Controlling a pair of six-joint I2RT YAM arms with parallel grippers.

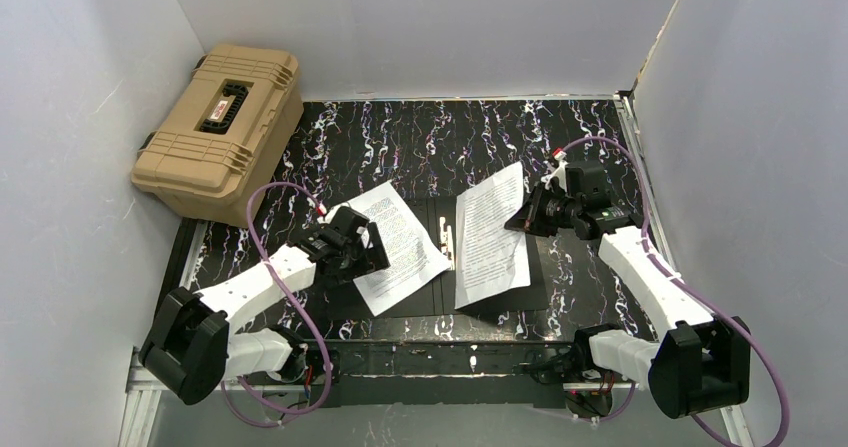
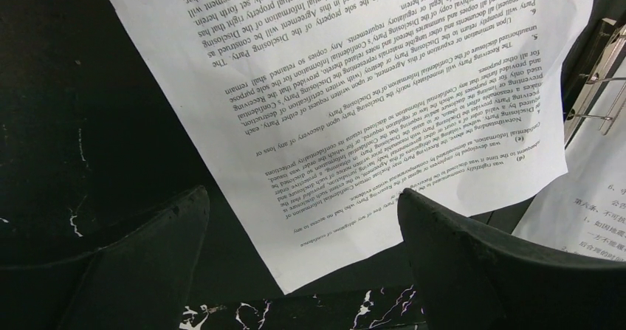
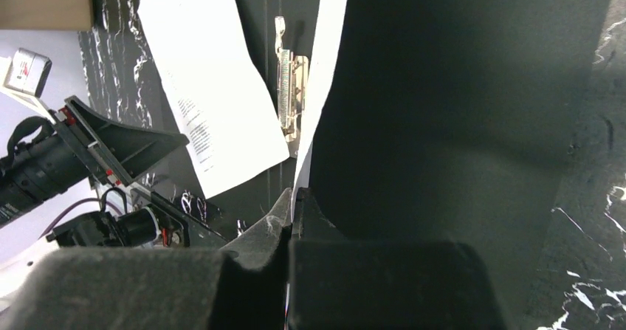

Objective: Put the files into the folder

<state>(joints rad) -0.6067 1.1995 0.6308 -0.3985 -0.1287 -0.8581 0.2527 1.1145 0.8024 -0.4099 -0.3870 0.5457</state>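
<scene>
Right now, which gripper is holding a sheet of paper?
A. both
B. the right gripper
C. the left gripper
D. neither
B: the right gripper is shut on the edge of the right sheet, while the left gripper stands open at the other sheet, gripping nothing.

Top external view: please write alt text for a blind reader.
The right gripper pinches the right edge of one printed sheet over an open black folder on a black marbled table. The open left gripper is at a second printed sheet, askew on the folder's left half; a tan hard case stands far left.
</scene>
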